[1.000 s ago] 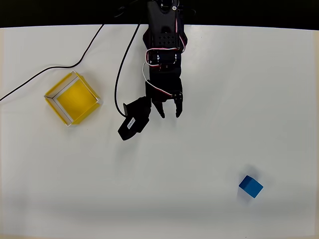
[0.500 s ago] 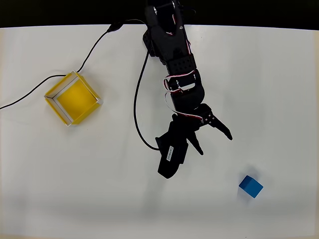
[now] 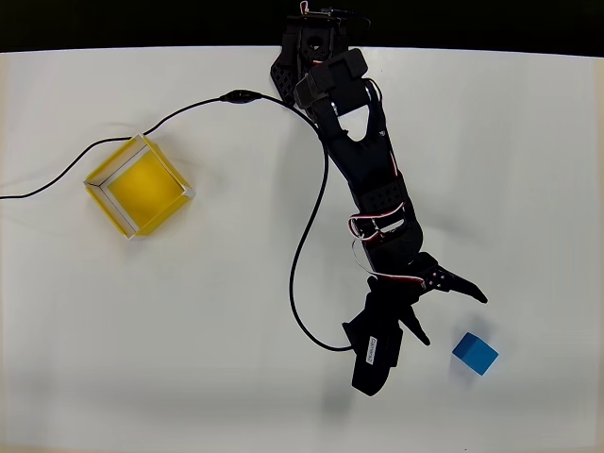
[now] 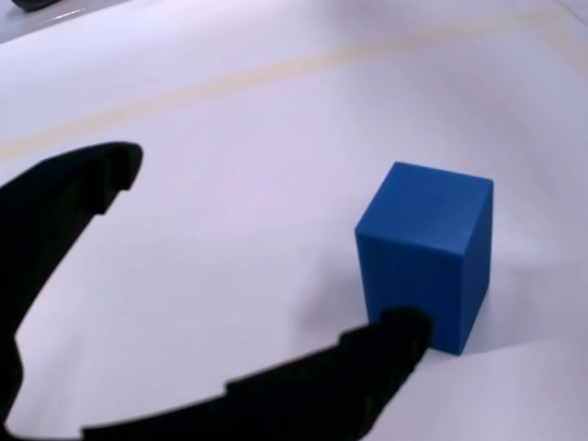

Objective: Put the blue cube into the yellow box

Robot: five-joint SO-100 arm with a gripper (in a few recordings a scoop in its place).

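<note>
The gripper (image 3: 454, 315) is spread wide and empty, just beside the blue cube (image 3: 475, 353), which could easily get nudged away across the tabletop (image 3: 189, 330) if it's closed off-centre.

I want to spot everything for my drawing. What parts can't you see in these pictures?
- Blue cube: in the wrist view, a black fingertip covers its bottom corner.
- Gripper: in the wrist view, the picture's left and bottom edges cut off both fingers.
- Yellow box: in the overhead view, its underside is hidden against the table.
</note>
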